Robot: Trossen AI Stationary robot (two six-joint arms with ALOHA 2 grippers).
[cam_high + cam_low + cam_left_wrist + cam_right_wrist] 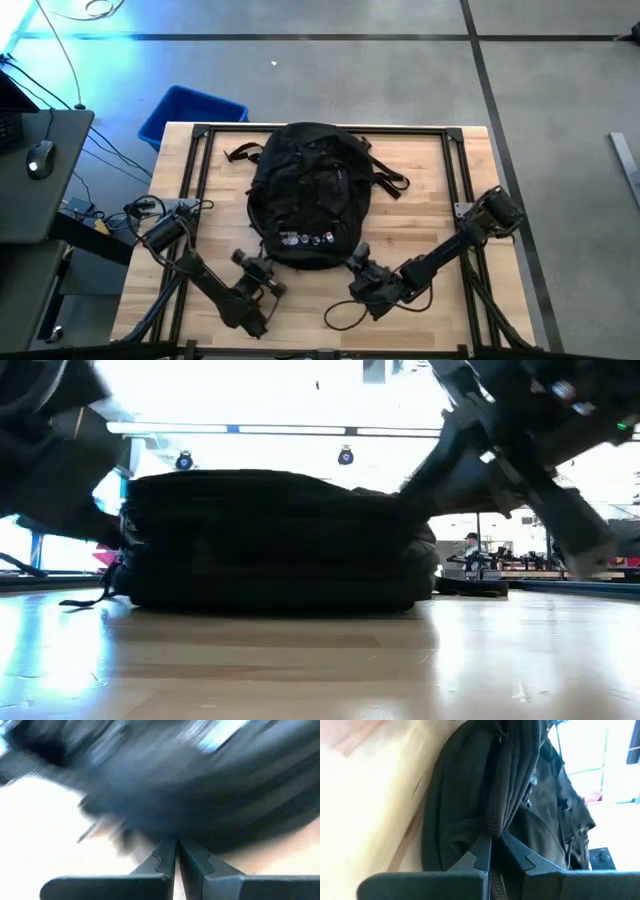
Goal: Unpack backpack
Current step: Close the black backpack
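The backpack (310, 195) lies flat in the middle of the wooden worktop (420, 170), its row of small pins (305, 238) towards the near edge and its straps trailing off the far end; no contents can be seen outside it, so the unpacking is judged to be at its start. The step in hand appears to be securing both near corners so that the bag can be opened. It is best done by keeping one side pinned while the other is drawn away along the zip line, slowly, so that the fabric is tensioned and not merely dragged across the wood.

At the near right corner a ridge of black fabric, a zip edge or seam (496, 815), runs between the jaws of the right gripper (495, 851), which are closed upon it. At the near left corner the left gripper (177, 854) is moving fast beside the bag's edge with its jaws shut to a thin slit; whether any fabric is caught there cannot be told, since the bag is blurred in that wrist view
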